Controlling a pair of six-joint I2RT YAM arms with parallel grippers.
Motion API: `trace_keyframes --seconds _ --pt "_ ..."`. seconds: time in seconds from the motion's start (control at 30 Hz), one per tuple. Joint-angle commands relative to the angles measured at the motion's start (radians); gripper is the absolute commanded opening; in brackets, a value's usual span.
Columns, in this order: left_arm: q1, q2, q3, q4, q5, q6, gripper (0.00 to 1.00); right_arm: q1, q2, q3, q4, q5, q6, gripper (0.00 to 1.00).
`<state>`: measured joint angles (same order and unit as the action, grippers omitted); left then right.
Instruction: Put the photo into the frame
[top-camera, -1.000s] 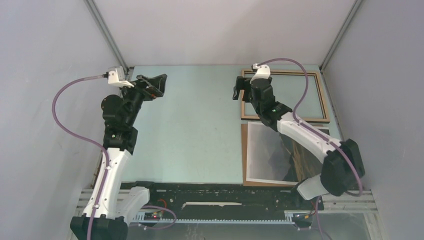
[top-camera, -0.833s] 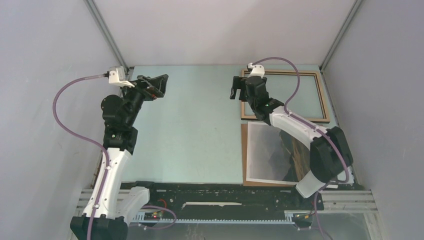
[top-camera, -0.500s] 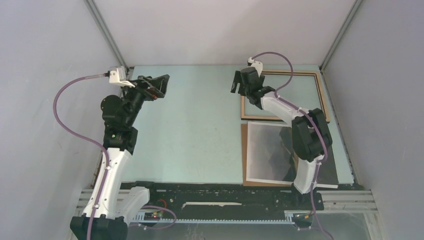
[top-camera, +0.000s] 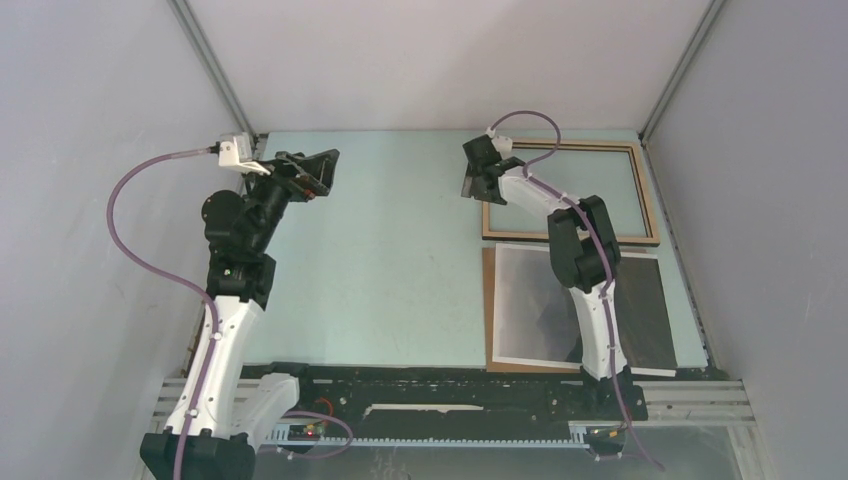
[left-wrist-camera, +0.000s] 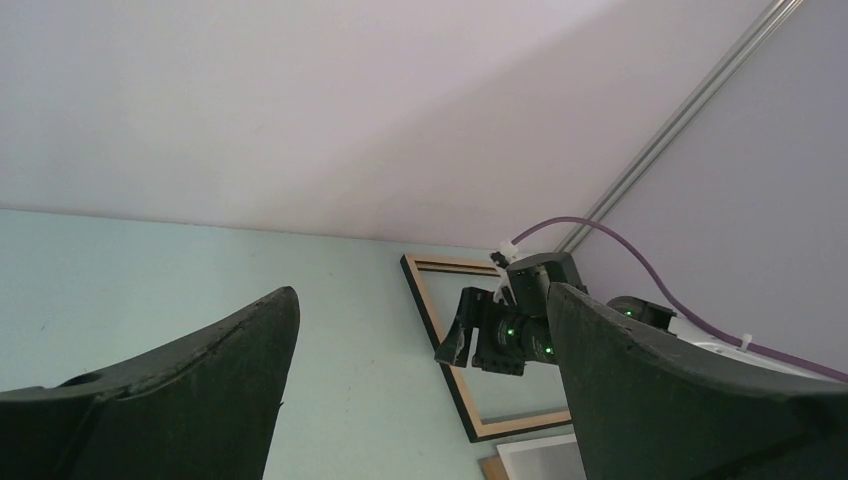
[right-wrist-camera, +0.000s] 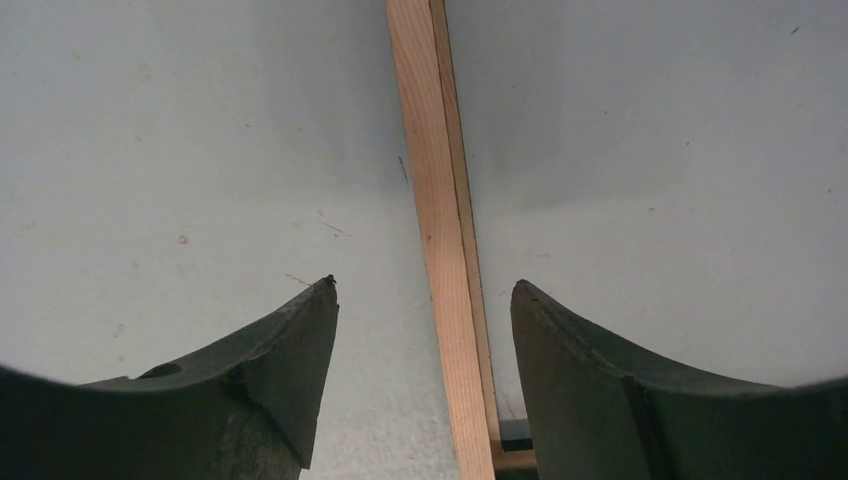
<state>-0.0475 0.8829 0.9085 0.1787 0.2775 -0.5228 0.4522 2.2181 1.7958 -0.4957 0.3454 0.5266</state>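
While right claw (right-wrist-camera: 425, 290) straddles frame (right-wrist-camera: 440, 200) at its left rail, jaws stand apart, nothing gripped.
Layout: frame at 2 o'clock, photo (top-camera: 530, 300) at 4; photo looks thin, probably floppy: pinch the white border lightly.

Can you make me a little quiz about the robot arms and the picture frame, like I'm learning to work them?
1. True or false: the photo already sits inside the frame.
2. What runs between the fingers of the right gripper? A) the photo B) the frame's wooden rim C) nothing
3. Fill the blank: the left gripper, up in the air, is ____.
Key: 1 false, it lies outside, next to the frame; 2 B; 3 open.
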Motion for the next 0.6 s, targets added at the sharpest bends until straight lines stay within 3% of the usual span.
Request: trace_keyframes --seconds 0.0,0.3,0.57 --pt "-0.005 -0.009 -0.020 0.026 0.014 0.000 1.00 -0.005 0.030 0.070 -0.063 0.014 0.002 0.70" --pt "-0.005 -0.005 -0.019 0.025 0.016 -0.004 1.00 -0.002 0.092 0.132 -0.097 -0.022 0.002 0.53" --pt "-0.006 -0.008 -0.017 0.021 0.015 -0.006 1.00 0.006 0.112 0.154 -0.106 -0.026 0.007 0.51"
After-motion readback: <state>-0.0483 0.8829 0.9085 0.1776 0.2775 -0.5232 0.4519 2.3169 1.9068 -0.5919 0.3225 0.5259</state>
